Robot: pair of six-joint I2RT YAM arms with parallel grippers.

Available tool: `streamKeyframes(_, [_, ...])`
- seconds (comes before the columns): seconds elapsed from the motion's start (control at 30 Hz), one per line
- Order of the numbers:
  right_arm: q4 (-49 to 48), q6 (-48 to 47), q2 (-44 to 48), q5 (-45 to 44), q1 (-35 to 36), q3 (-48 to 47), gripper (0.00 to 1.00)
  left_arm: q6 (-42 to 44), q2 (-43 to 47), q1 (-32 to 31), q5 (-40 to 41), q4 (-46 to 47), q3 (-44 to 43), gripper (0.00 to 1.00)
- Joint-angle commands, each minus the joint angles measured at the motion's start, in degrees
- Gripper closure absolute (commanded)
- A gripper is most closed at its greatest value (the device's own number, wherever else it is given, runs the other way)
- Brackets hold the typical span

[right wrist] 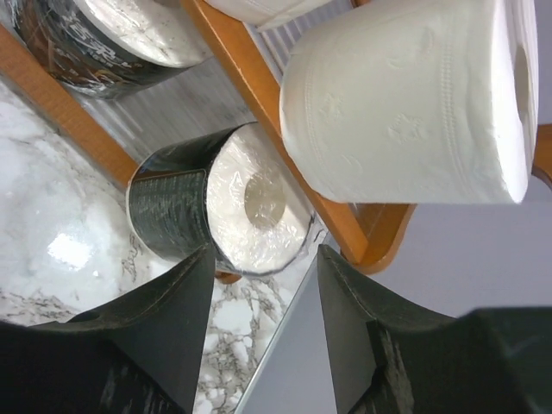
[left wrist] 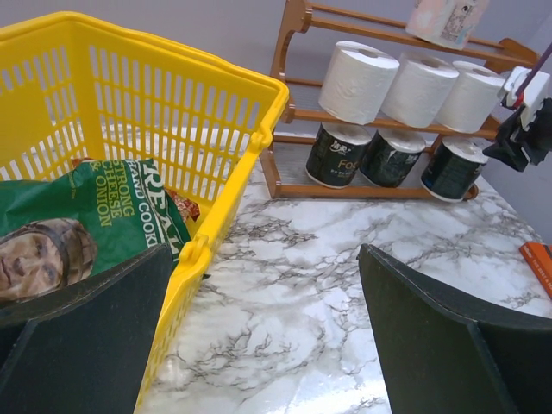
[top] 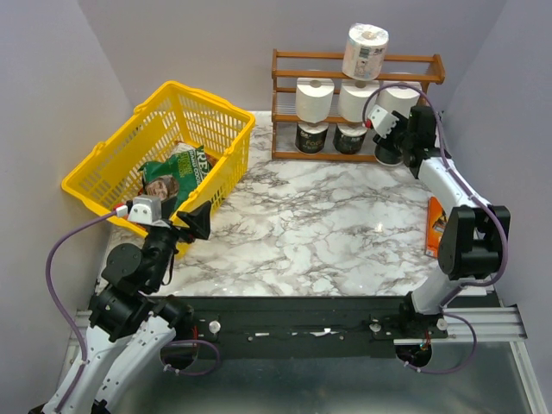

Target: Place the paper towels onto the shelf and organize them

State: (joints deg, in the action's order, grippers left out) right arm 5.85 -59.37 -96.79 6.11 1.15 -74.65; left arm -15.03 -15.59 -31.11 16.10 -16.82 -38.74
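Stretching forward, right hand (right wrist: 263,259) gapes at the shelf's (top: 276,103) right end

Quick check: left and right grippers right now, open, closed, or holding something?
Left gripper: open, empty, next to the yellow basket.
Right gripper: open, empty, facing a black-wrapped roll low on the shelf.

Left arm (top: 129,269), right arm (top: 448,183): black-white segments, purple cables (top: 49,259), black claw fingers (left wrist: 86,336).

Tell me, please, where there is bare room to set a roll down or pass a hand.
Free: the marble tabletop between yellow basket, orange box and shelf; the top tier left of the wrapped roll. Crowded: middle and bottom tiers, three rolls each, plus the right gripper.
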Motion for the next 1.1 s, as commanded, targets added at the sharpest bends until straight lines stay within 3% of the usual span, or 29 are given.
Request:
streamKeyframes(0.0, [-1.9,2.3,2.0,-3.3,-0.4,5.4,0.43,0.2,1.2,0.4,0.9,-0.1,0.2,0.01])
streamKeyframes(0.27, [-11.3,8.2,4.0,-2.8,-3.6,13.5,0.47,0.1,1.4,0.4,0.3,0.2,0.3,0.01])
streamKeyframes(0.53, [-16.1,16.1,2.0,-1.9,-5.7,13.8,0.46,0.2,0.5,0.4,0.5,0.5,0.3,0.01])
streamKeyframes(1.07, [-20.9,11.6,-4.4,1.4,-6.4,9.4,0.46,0.3,-1.6,0.4,0.3,0.8,0.2,0.01])
